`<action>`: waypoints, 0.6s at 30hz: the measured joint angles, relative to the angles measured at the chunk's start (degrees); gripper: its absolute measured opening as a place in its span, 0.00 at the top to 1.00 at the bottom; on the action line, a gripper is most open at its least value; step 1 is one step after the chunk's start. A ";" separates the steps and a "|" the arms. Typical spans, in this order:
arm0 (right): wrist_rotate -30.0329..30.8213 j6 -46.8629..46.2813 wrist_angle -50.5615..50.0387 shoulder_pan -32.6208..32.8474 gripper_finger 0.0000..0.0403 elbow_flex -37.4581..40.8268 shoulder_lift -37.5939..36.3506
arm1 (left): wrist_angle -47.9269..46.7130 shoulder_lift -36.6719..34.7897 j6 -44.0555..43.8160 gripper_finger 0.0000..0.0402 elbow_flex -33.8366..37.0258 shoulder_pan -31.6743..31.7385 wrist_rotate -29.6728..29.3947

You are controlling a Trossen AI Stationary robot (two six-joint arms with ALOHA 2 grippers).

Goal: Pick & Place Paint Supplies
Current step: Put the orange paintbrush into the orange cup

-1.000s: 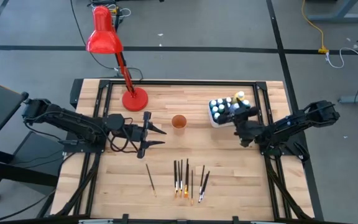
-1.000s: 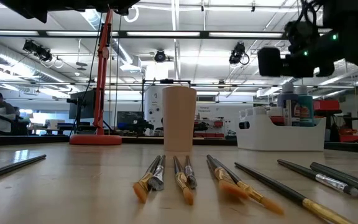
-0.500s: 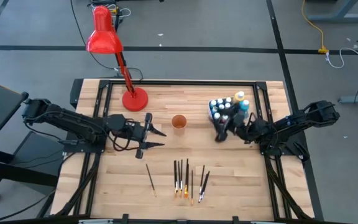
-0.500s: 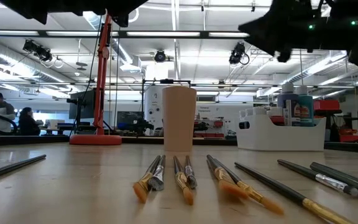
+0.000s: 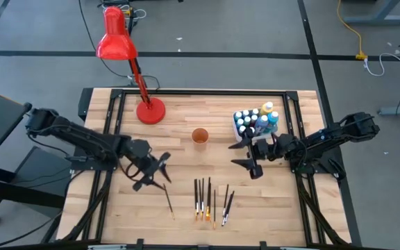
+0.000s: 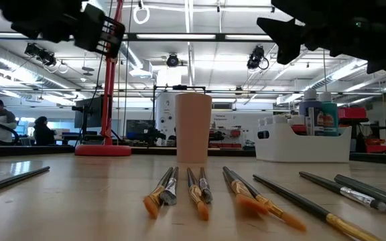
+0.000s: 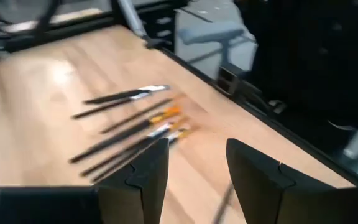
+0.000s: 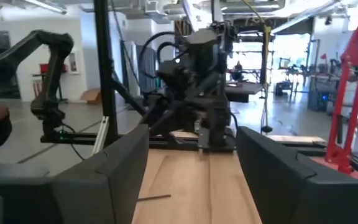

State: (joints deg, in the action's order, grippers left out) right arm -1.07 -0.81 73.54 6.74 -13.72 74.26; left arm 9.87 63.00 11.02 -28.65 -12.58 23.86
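Left gripper (image 5: 160, 169): above the counter (image 5: 186, 201) beside a lone paintbrush (image 5: 168, 198); fingers apart, empty.
Right gripper (image 5: 245, 153): between orange cup (image 5: 199, 137) and white tub (image 5: 240, 132); fingers apart, empty.
Paintbrushes (image 5: 212, 197): lying in a row near the counter's front edge; left wrist view blurs them.
Paint bottles (image 5: 257, 121): upright in the tub; its wall hides their lower halves in the low view.
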 joint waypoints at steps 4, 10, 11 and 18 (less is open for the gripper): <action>0.62 -3.42 0.03 0.00 0.39 0.00 0.00 | 0.56 0.00 4.22 0.57 2.85 -4.45 -0.07; 0.62 -7.95 0.41 0.00 0.39 0.00 0.00 | 10.56 2.96 8.94 0.57 7.64 -8.82 -0.24; 0.62 -8.38 0.45 0.00 0.39 0.00 0.00 | 13.08 4.46 8.92 0.57 8.13 -8.92 -0.64; 0.63 -9.43 0.79 0.00 0.39 -0.78 0.00 | 22.26 19.20 8.88 0.58 8.50 -6.70 -2.62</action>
State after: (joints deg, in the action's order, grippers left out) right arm -0.43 -10.24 74.33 6.74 -14.50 74.26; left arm 32.13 82.20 19.90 -20.15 -19.28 21.24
